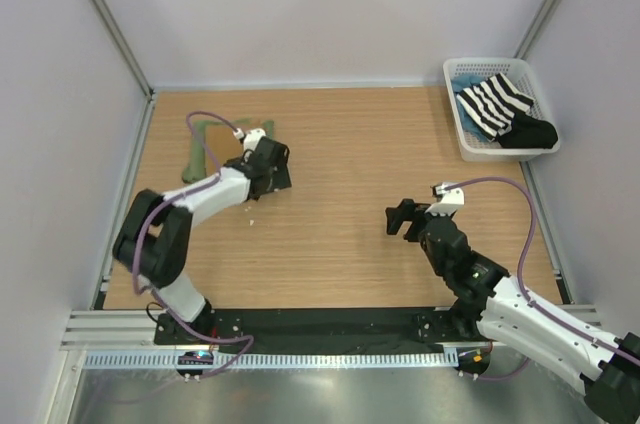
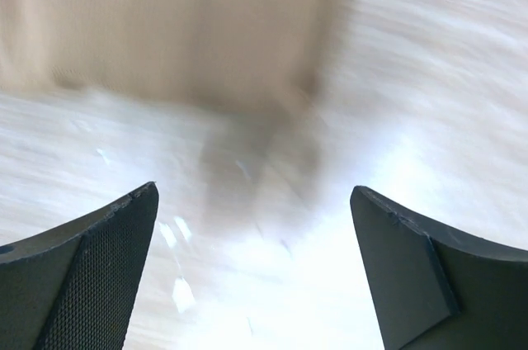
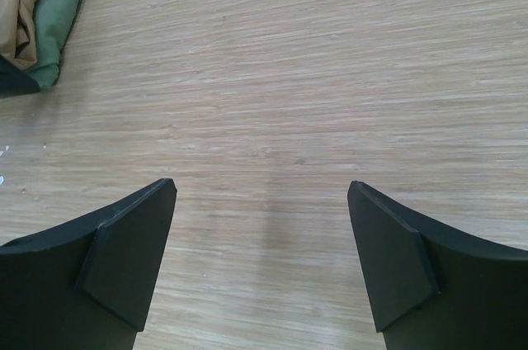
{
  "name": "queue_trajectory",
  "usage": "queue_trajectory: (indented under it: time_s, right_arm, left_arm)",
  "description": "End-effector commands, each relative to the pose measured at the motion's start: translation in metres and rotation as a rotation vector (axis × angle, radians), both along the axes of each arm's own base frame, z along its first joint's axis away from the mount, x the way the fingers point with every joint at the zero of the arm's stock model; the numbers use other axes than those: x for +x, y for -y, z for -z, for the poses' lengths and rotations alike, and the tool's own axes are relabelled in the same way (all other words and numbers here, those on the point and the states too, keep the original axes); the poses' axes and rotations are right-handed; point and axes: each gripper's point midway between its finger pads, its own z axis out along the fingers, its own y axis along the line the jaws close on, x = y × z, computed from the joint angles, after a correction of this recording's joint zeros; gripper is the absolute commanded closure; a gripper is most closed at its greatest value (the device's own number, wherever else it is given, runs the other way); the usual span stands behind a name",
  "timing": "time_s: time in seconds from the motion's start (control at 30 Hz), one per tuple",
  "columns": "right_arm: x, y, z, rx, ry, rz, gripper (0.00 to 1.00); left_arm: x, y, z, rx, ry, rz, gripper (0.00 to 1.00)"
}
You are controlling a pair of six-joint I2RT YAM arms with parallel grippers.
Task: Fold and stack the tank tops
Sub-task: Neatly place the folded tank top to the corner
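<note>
The olive green tank top [image 1: 197, 147] lies folded at the back left of the table, and the tan-brown tank top [image 1: 228, 147] rests on it, hard to tell from the wood. In the right wrist view both show far off at the top left, tan [image 3: 18, 5] over green [image 3: 58, 18]. My left gripper [image 1: 272, 169] hangs at the stack's right edge, open with nothing in it. Its blurred view shows tan cloth [image 2: 165, 28] ahead of the open left gripper [image 2: 254, 191]. My right gripper [image 1: 403, 219] [image 3: 261, 185] stands open over bare wood at centre right.
A white basket [image 1: 470, 139] sits at the back right corner, holding a black-and-white striped garment [image 1: 495, 104] and a black garment [image 1: 532, 132]. Grey walls close in the table on three sides. A black rail [image 1: 330, 324] runs along the near edge.
</note>
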Motion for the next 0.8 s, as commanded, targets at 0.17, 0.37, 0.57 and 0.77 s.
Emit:
queue_trajectory:
  time_s: [0.17, 0.37, 0.57, 0.77]
  right_arm:
    - [-0.001, -0.014, -0.016, 0.039, 0.054, -0.074, 0.00]
    - [-0.001, -0.016, -0.020, 0.043, 0.067, -0.088, 0.00]
    - [-0.001, -0.015, -0.023, 0.053, 0.072, -0.080, 0.00]
    - [-0.003, -0.010, -0.020, 0.065, 0.071, -0.063, 0.00]
  left_arm:
    - [-0.085, 0.016, -0.064, -0.195, 0.253, 0.076, 0.00]
    - [-0.116, 0.003, -0.068, -0.263, 0.353, 0.166, 0.00]
    - [-0.129, -0.014, -0.070, -0.252, 0.474, 0.212, 0.00]
    - [-0.137, -0.022, -0.082, -0.319, 0.594, 0.196, 0.01]
